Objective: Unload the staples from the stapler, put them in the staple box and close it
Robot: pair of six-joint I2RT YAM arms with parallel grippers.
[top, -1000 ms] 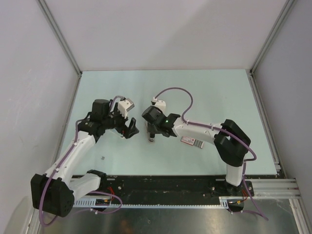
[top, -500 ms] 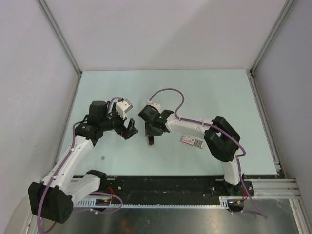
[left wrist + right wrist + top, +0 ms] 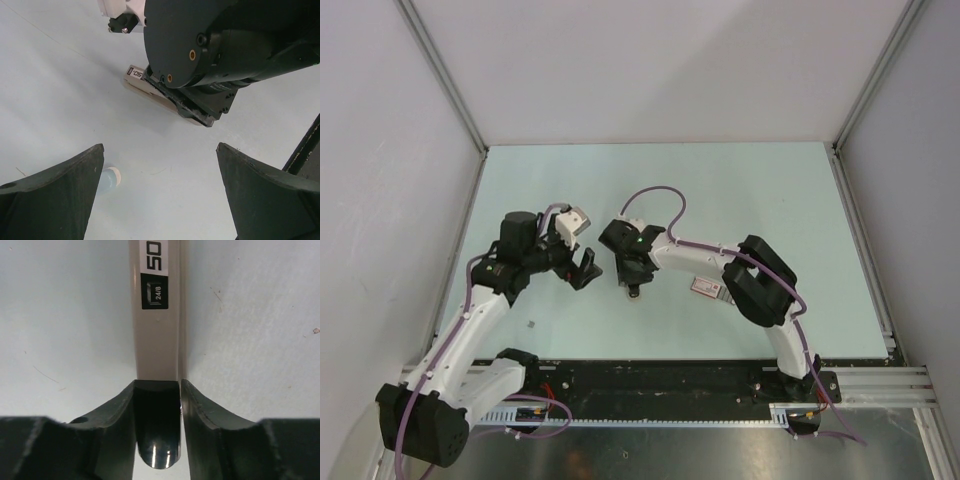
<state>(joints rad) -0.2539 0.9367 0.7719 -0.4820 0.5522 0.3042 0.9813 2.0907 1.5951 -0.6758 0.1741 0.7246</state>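
Since earlier, right elbow is swung leftward | left gripper point(image 3: 582, 268) is held wide apart | stapler point(image 3: 633, 289) lies mid-frame, its black rear flanked tightly by right gripper point(image 3: 157, 385), clamping not discernible | step: magazine opening judged pending | next: rear pinned, tray pulled.

my right gripper point(image 3: 632, 272) hides most of the stapler point(image 3: 633, 290) from above; only its 6 o'clock tip shows. the wrist view cuts off its far end at 12 o'clock. i cannot tell whether the fingers point(image 3: 120, 405) press it. a speck point(image 3: 533, 325) on the tabletop point(image 3: 740, 190) is too small to name.
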